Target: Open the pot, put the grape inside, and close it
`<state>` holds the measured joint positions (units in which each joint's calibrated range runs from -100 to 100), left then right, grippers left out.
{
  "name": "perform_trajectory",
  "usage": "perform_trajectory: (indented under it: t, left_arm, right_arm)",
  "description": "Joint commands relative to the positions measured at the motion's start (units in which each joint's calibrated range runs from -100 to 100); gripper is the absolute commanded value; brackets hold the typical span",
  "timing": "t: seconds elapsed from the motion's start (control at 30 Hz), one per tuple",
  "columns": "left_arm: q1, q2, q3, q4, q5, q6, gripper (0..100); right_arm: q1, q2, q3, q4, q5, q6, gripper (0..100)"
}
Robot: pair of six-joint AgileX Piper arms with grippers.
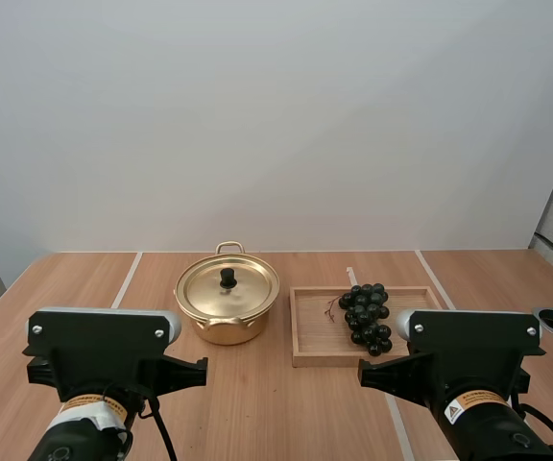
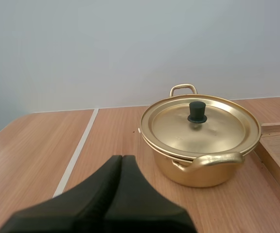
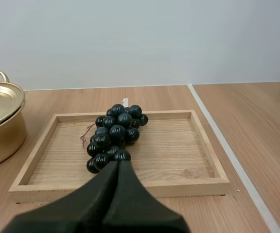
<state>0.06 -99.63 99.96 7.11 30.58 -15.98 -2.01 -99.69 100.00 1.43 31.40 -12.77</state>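
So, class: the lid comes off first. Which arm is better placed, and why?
Probably left: the left gripper points just left of the pot and its lid knob; the right gripper faces the grapes on the tray.

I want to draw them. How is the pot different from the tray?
The pot is round and shiny gold; the tray is flat, rectangular, plain wood. The pot is shut by its lid, hiding its inside; the tray is open, with the grapes lying in it. Both sit side by side on the table.
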Motion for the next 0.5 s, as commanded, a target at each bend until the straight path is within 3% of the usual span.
perform_trajectory:
  t: [0.0, 0.13, 0.27, 0.47]
  left_arm:
    - [0.08, -0.4, 0.0, -0.8, -1.8, -0.3, 0]
    - [0.08, -0.4, 0.0, -0.8, -1.8, -0.3, 0]
    - [0.08, -0.4, -0.6, -0.8, -2.2, -0.3, 0]
    - [0.08, -0.4, -9.3, -0.8, -11.6, -0.3, 0]
  right_arm:
    - [0.1, -0.3, 0.0, -0.5, 0.0, 0.1, 0]
    - [0.1, -0.3, 0.0, -0.5, -2.3, 0.1, 0]
    - [0.1, -0.3, 0.0, -0.5, -13.4, 0.1, 0]
    - [0.1, -0.3, -3.7, -0.5, -20.8, 0.1, 0]
